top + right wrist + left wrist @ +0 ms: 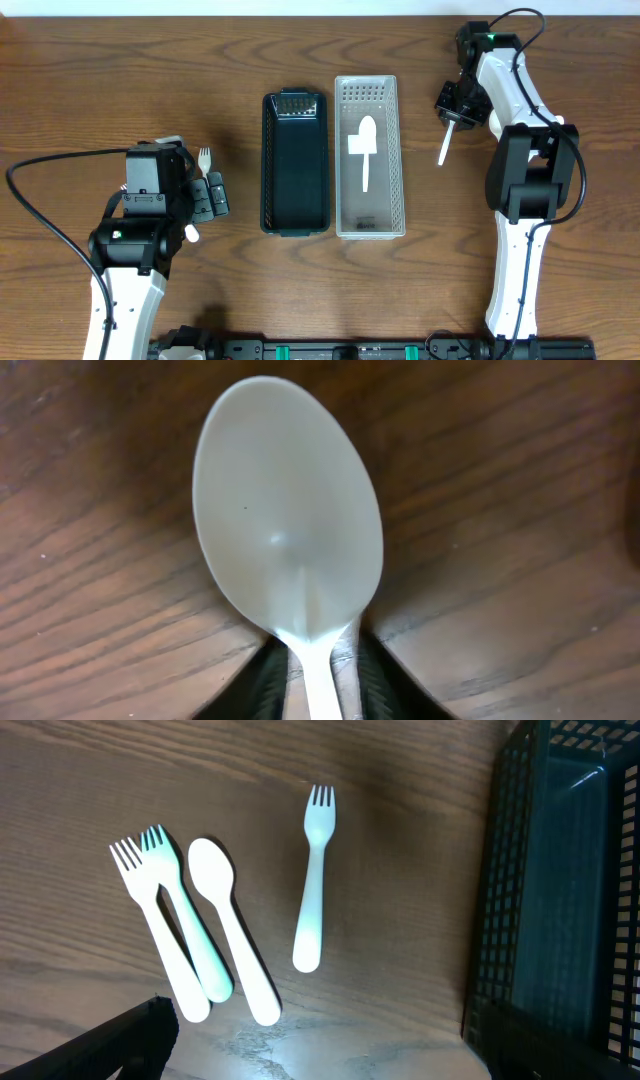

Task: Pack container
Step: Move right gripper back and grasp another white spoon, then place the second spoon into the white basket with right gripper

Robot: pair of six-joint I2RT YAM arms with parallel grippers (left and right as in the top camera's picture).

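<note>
Closing around the neck of a white spoon [288, 510], the right gripper [453, 117] did not yet have its fingers [262, 682] tight against either side of the handle. The bowl lay face-up over the wooden table [100, 80], well out to the side of the two baskets. Whether the spoon had cleared the wood could not be told.

The step in hand looked like the pick-up of this spoon for packing. A packed spoon [362, 145] already lay lengthwise in the clear basket [394, 150], while the dark basket [270, 165] beside it held nothing that could be seen. The next move would likely call for a firm hold, a lift and a carry across to the clear basket. The handle would need to be lined up with the basket's long side so it settled next to the packed spoon.

The left gripper [212, 197] hung with fingers spread wide and nothing between them, above loose cutlery just beside the dark basket. That cutlery was a pair of forks [150, 910], a loose spoon [230, 930] and a single fork [312, 880] lying apart.

No brand, label or writing could be read anywhere.
</note>
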